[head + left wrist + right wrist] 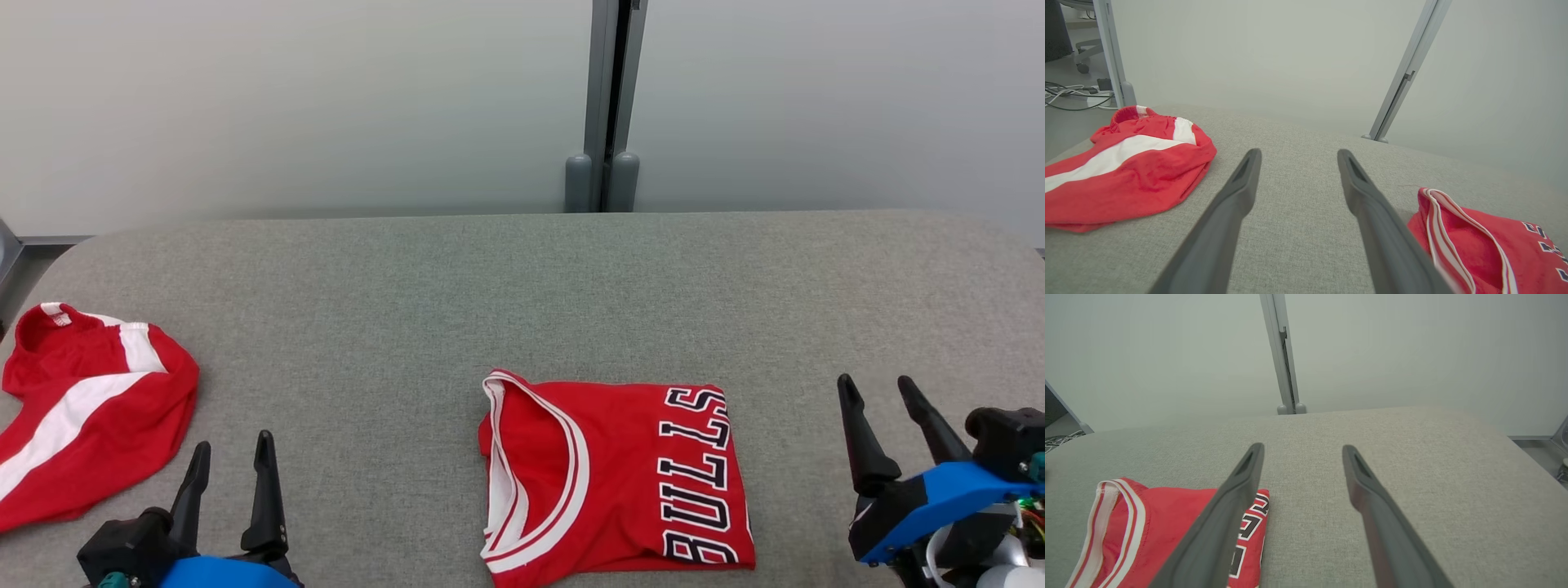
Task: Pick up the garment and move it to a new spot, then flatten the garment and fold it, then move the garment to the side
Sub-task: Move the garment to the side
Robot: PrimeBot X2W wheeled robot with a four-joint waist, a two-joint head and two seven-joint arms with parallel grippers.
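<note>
- From my head view, my left pincer (233,442) stood spread and empty at the lower left, over the grey cloth table (522,278).
- My right pincer (875,380) was spread just as wide at the lower right, pinching nothing.
- Between them the red jersey (620,474) lay folded flat near the table's front edge. Its white-striped opening faced my left and its dark "BULLS" lettering my right, and it was apart from both pincers.
- A crumpled red striped garment (90,408) lay at the table's left edge, near my left pincer and well apart from the jersey.
- From my left wrist view, my fingers stood apart with bare table between them, the striped garment on that view's left and the jersey at its lower right.
- From my right wrist view, my fingers were apart over bare table, and the jersey lay at the lower left, partly behind one finger.
</note>
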